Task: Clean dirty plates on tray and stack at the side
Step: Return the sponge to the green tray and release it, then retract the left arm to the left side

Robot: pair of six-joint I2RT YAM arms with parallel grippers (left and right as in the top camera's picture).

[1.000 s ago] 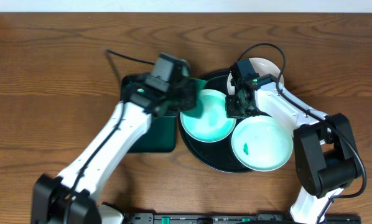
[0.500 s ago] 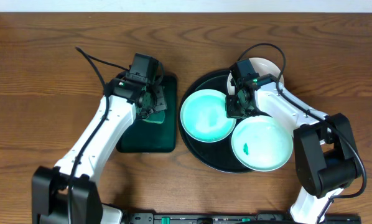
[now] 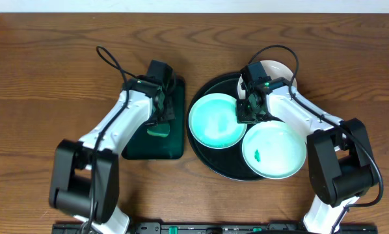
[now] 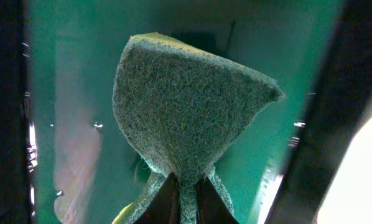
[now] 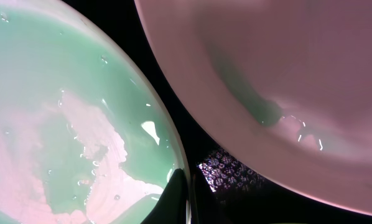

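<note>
Three plates lie on the round black tray (image 3: 204, 158). The left plate (image 3: 213, 122) is wet and pale mint; my right gripper (image 3: 246, 112) is shut on its right rim, also seen in the right wrist view at the plate (image 5: 61, 124) and gripper (image 5: 187, 200). The front plate (image 3: 276, 151) carries a small green smudge (image 3: 256, 155). The right arm partly hides the back plate (image 3: 279, 69). My left gripper (image 3: 159, 116) hangs over the dark green rectangular tray (image 3: 174, 146), shut on the green sponge (image 3: 159, 130), which droops below the gripper (image 4: 186, 200) as the sponge (image 4: 186, 106).
In the right wrist view a second, pinkish plate (image 5: 285, 74) with a dark mark lies close beside the held one, with a strip of black tray (image 5: 232, 171) between. Bare wooden table (image 3: 51, 78) surrounds both trays.
My left arm has carried the sponge off the left plate, leftward onto the dark green rectangular tray. The right gripper has stayed on the plate's rim.
</note>
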